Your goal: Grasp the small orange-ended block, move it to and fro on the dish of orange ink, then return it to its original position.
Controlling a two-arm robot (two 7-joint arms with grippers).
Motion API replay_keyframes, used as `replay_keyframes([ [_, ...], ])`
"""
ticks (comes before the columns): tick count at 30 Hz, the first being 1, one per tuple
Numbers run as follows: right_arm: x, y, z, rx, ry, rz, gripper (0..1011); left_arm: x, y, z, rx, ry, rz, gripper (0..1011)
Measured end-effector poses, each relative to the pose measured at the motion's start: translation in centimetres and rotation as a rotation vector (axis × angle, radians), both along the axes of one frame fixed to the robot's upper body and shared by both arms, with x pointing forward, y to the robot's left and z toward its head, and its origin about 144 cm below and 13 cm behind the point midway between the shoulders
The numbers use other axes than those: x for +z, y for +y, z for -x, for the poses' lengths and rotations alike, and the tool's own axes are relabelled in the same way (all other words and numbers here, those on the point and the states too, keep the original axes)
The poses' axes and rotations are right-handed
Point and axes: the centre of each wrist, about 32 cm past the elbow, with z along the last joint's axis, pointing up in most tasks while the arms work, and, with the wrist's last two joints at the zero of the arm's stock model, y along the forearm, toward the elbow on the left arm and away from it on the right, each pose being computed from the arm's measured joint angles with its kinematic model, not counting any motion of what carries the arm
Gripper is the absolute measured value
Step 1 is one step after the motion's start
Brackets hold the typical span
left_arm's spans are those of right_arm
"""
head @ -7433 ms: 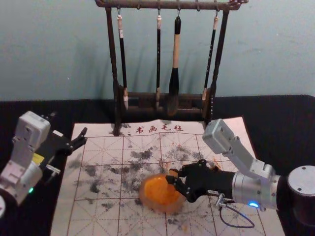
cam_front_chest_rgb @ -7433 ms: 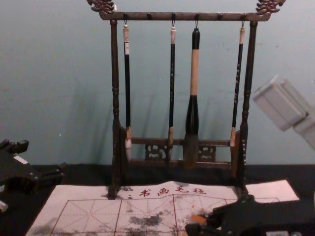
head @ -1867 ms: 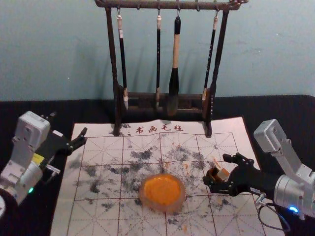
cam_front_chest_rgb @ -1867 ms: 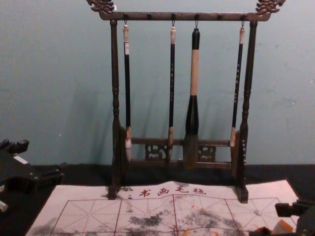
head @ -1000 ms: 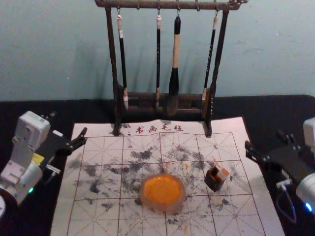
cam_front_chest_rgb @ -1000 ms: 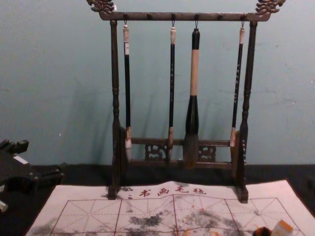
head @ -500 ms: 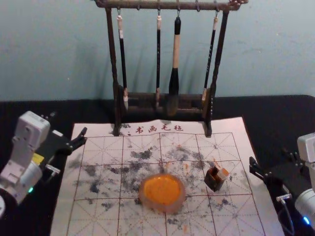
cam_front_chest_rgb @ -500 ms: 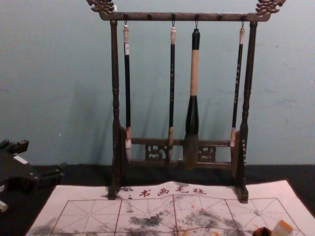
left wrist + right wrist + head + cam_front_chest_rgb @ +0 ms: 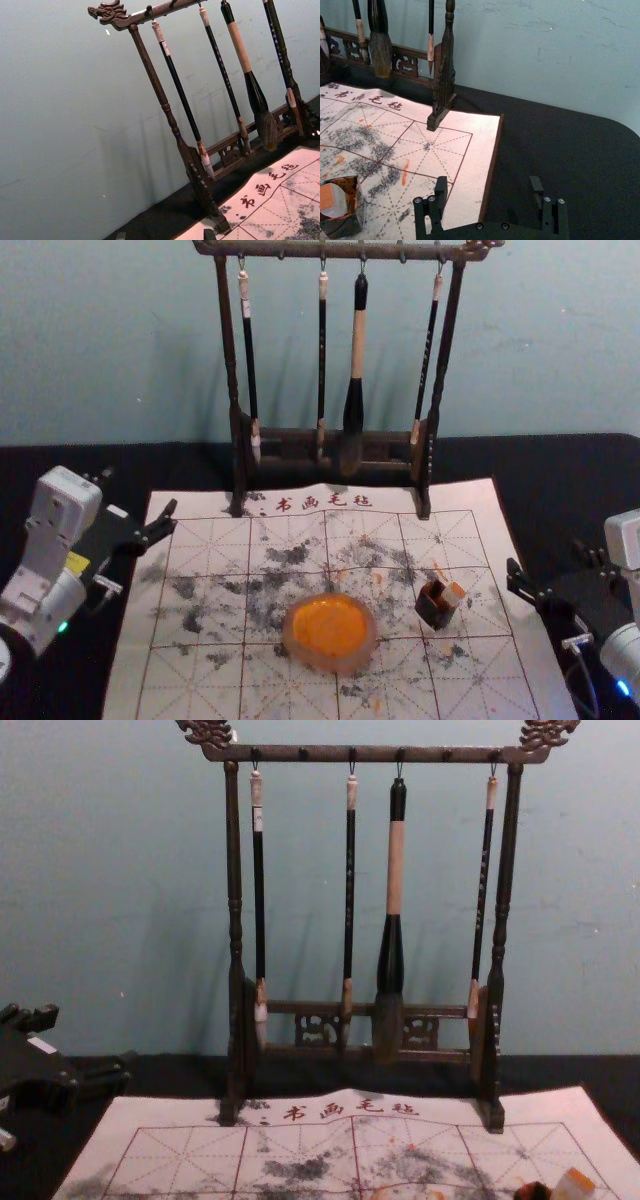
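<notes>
R end effector [image 9: 545, 560]: at R edge of the mat [image 9: 500, 680], head view, to the R of the box and apart from it. Its tips are spread wide. R wrist view confirms: both fingers [image 9: 438, 202] stand well apart, w/ mat edge and black table [image 9: 545, 140] seen betw. them.

Block [image 9: 453, 594], small, orange-ended: stands tilted in the small dark open-top box [image 9: 434, 612], orange end up, leaning toward the R side. Upper part projects above the rim. Box interior bears orange stains, per R wrist view. Box rests on the mat, R of the dish, near it but not touching.

Dish [image 9: 369, 645]: round, on the mat near its mid-width, holding orange ink [image 9: 328, 626]. Mat: white, printed w/ red grid and a line of red characters at the far end; dark smudges over much of the middle, plus a few orange marks betw. dish and rack and near the box.

Brush rack [image 9: 300, 249]: dark wood, upright at far end of mat. Four brushes hang tips down: three slim, one thick [image 9: 357, 360].

L end effector [image 9: 140, 492]: parked by the mat's far L corner, tips spread apart; chest view shows it at the L edge.
</notes>
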Motion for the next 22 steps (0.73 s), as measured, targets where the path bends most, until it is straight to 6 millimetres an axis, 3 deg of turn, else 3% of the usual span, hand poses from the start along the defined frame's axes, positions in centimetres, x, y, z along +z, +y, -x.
replay_keyframes([
  [22, 0.05, -0.01, 0.0, 0.002, -0.001, -0.001, 1000, 0.0, 0.0, 0.0, 0.0, 0.0, 0.0, 1001],
])
